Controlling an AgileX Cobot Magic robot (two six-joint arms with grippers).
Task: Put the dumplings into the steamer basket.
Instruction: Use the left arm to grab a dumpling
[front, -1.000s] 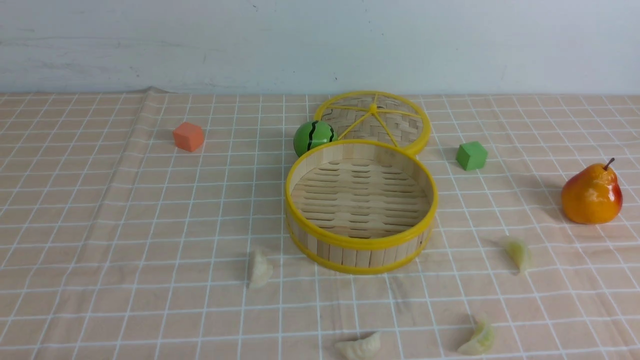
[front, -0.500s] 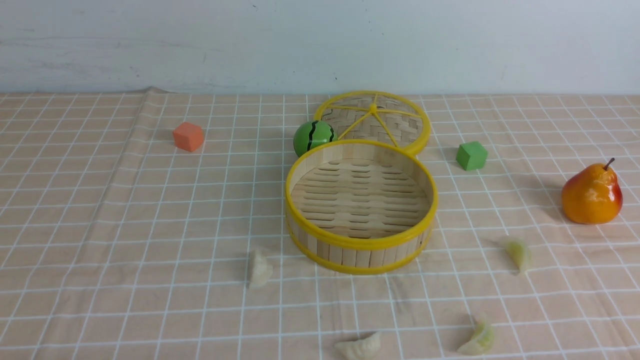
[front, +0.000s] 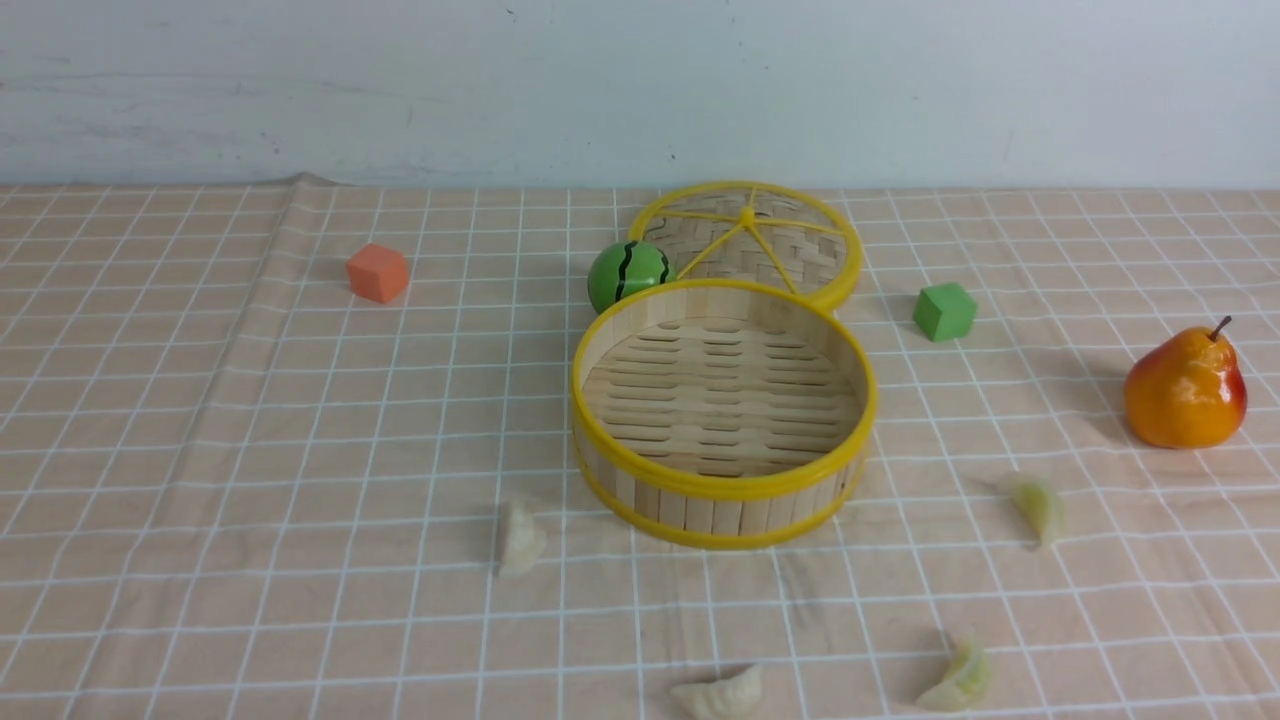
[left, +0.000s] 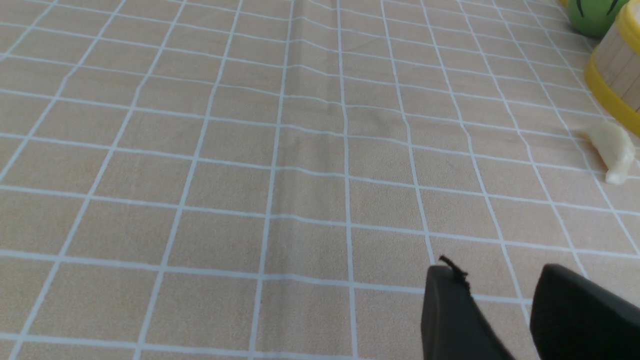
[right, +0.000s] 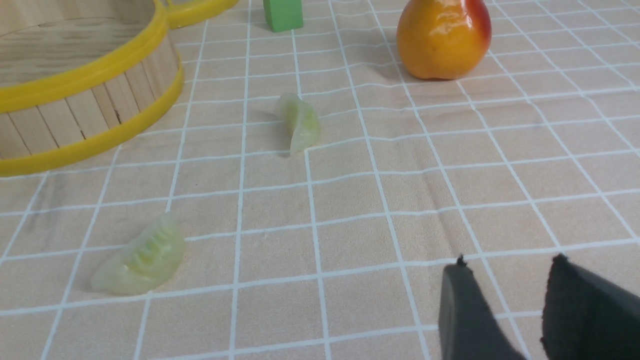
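Your left gripper (left: 500, 282) hangs over bare checked cloth (left: 200, 175), fingers slightly apart and holding nothing. A white dumpling (left: 610, 147) lies well ahead of it, just beside the basket (left: 612, 65). Your right gripper (right: 507, 275) is likewise parted and empty. One green dumpling (right: 140, 255) lies near it, another green dumpling (right: 300, 122) farther ahead, and a pear (right: 440, 37) beyond. Nothing has moved over the last second: all four dumplings sit on the cloth and the basket is empty, so the task looks unstarted. Both grippers are cut off by the frame and absent from the front view, where the fourth dumpling (front: 718, 692) is clipped at the edge.
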